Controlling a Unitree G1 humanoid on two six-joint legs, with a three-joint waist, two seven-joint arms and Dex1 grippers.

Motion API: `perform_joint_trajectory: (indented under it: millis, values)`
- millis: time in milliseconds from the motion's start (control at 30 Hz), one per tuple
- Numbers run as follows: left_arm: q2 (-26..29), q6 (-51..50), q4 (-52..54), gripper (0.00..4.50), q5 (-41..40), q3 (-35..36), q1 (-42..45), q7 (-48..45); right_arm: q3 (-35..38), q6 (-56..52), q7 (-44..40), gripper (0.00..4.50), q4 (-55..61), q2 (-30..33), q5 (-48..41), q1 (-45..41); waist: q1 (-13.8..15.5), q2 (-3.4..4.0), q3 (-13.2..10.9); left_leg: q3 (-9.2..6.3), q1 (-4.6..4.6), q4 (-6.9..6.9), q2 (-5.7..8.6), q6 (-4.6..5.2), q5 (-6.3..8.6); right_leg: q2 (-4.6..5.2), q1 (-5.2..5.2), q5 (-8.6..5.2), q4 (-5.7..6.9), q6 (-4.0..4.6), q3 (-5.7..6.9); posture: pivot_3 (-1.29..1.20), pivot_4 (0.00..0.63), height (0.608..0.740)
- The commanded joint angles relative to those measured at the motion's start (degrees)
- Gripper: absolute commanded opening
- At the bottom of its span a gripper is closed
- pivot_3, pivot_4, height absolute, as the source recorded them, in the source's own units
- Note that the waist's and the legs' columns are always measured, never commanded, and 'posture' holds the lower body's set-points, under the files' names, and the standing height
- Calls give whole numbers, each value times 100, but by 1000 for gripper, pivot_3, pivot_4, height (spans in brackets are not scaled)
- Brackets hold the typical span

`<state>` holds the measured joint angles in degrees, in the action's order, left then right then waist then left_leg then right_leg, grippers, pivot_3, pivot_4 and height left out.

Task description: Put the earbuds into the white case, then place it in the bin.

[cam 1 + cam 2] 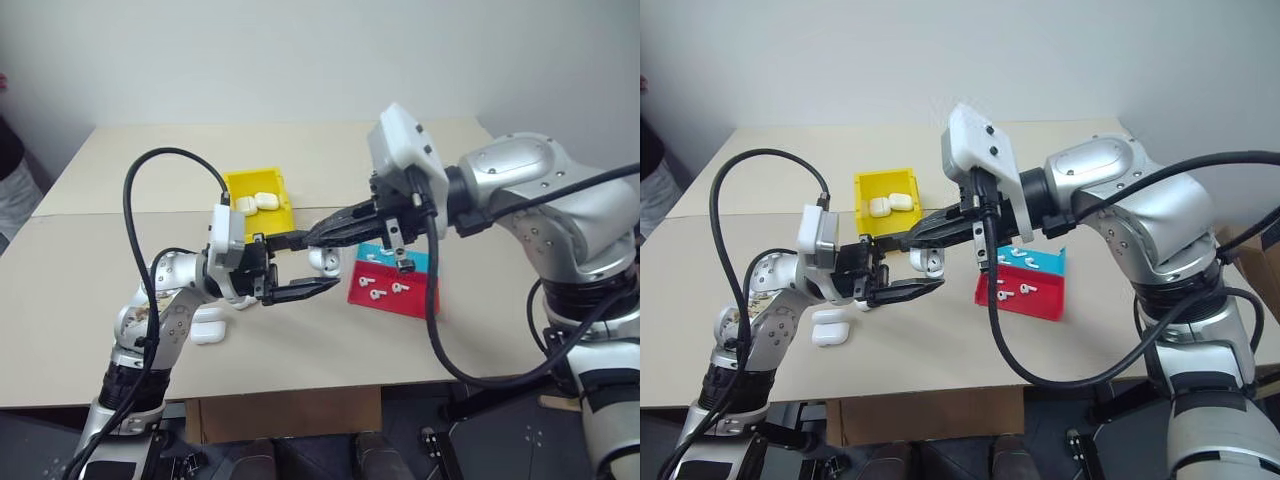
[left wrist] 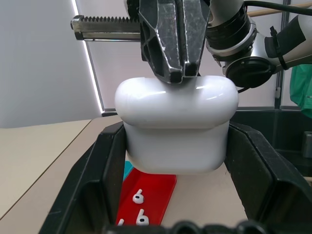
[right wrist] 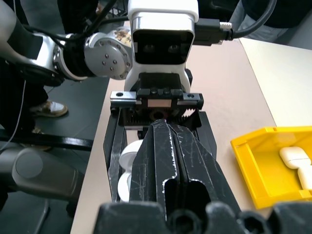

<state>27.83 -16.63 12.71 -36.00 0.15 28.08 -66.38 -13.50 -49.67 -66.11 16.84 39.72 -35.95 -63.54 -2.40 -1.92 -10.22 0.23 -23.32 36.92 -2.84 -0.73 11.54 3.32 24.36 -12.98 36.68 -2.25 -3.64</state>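
Observation:
My left gripper (image 1: 300, 268) is shut on a white case (image 1: 326, 260), holding it in the air over the table in front of the yellow bin (image 1: 240, 183). In the left wrist view the case (image 2: 176, 126) sits between the two black fingers with its lid open. My right gripper (image 1: 312, 234) is shut, and its joined tips rest on the top of the case (image 3: 127, 158). Two more white cases lie inside the bin. Several small white earbuds (image 1: 378, 293) lie loose in the red and blue tray (image 1: 420, 302) to the right of the held case.
Two more white cases (image 1: 208, 329) lie on the tan table beside my left forearm. Black cables loop over both arms. The table's near edge runs well below the tray, and a seam crosses the tabletop behind the bin.

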Motion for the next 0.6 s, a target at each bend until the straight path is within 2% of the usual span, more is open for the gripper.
perform_joint_trajectory:
  millis: [33, 367, 600]
  values:
    - [-11, 81, 229, 2792, -198, 171, 113, 47, -79, 98, -120, 37, 62, 183, 201, 140, 2, 0, 0, 0, 0, 0, 0, 0, 0, 0, 0, 0, -1, 0, 0, 0, 150, 740]
    - [-16, 133, 136, 2792, -167, 209, 112, 14, -1, 282, -221, 37, 29, 433, 449, 318, -1, -1, 0, 1, 1, 0, 1, 0, 0, 1, 0, 0, 1, -1, -1, 0, 150, 740]
    - [-22, 174, 154, 2792, -164, 216, 39, 18, 865, 272, -44, 37, -231, 398, 49, 375, 7, -1, 0, 1, 0, 0, 1, 0, 0, 1, 0, 1, -1, 1, -1, 0, 150, 740]
